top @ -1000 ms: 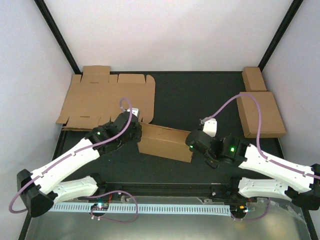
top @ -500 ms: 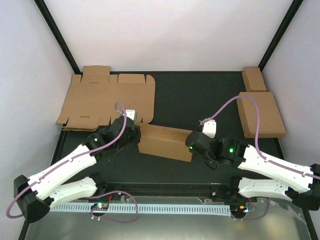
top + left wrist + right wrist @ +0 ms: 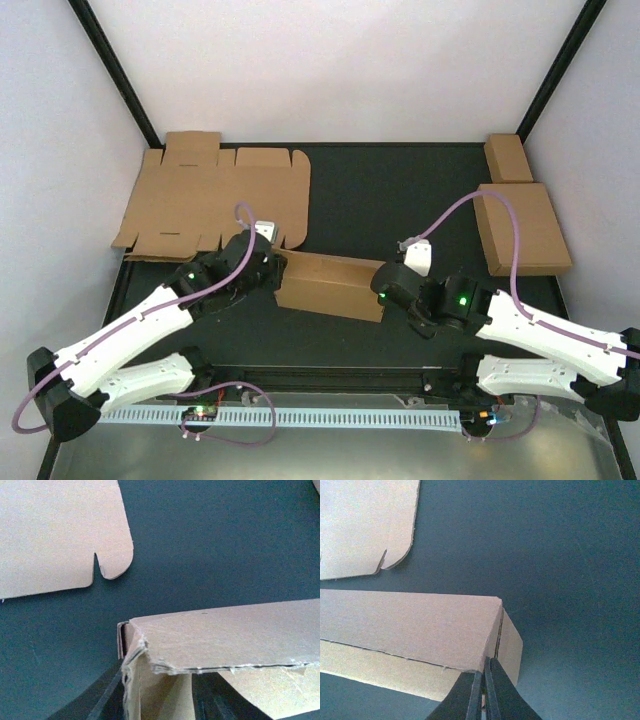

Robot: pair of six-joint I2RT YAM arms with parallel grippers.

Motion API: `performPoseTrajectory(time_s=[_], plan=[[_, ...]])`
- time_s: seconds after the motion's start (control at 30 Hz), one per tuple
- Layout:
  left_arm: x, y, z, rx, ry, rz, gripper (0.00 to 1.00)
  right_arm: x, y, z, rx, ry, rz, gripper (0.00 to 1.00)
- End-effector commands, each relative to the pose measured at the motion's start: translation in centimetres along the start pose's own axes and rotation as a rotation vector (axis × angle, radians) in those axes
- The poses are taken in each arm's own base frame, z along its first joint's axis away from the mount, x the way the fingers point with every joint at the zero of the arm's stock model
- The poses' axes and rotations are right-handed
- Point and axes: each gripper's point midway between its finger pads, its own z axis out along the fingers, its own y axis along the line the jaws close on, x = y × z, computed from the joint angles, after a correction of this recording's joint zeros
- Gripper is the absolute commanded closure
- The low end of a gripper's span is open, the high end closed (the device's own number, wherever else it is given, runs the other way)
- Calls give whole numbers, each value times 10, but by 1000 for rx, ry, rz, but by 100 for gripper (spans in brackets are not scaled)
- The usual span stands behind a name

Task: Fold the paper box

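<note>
The paper box [image 3: 330, 285], plain brown cardboard and partly folded into a long shape, is held up above the middle of the table between the arms. My left gripper [image 3: 274, 270] is at its left end. In the left wrist view [image 3: 157, 700] a ragged end flap of the box [image 3: 225, 640] fills the gap between the dark fingers [image 3: 107, 700]. My right gripper [image 3: 386, 290] is at the box's right end. In the right wrist view the gripper [image 3: 484, 664] is shut at the near corner of the box [image 3: 420, 625], beside the end flap [image 3: 511, 647].
A flat die-cut cardboard sheet [image 3: 215, 195] lies at the back left and shows in both wrist views [image 3: 55, 530] [image 3: 365, 525]. Two folded brown boxes, one larger [image 3: 520, 228] and one small [image 3: 508, 158], sit by the right wall. A purple cable [image 3: 480, 200] loops above the right arm.
The left wrist has shifted slightly and its forearm has swung. The box between the grippers has turned a little. The right gripper has barely moved.
</note>
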Motion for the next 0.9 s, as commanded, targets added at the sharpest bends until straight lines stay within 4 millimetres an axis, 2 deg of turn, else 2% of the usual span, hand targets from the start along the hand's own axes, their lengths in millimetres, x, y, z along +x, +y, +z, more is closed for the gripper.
performPoseTrajectory(time_s=[0.0, 0.07, 0.23, 0.37, 0.6, 0.8, 0.87], plan=[[17, 8, -6, -41, 98, 42, 62, 24, -14, 6, 47, 88, -49, 98], [12, 5, -9, -30, 87, 44, 57, 23, -13, 6, 44, 87, -51, 98], [-1, 0, -22, 2, 44, 48, 35, 23, -13, 6, 44, 88, -52, 98], [-11, -4, -34, 41, -16, 50, 24, 23, -12, 6, 42, 87, -51, 98], [-23, -6, -55, 91, -97, 37, 14, 23, -13, 6, 46, 89, -57, 98], [-26, -9, -60, 105, -103, 30, 2, 22, -12, 4, 40, 88, -56, 98], [-28, -9, -62, 105, -107, 33, 3, 22, -12, 4, 39, 88, -57, 98]])
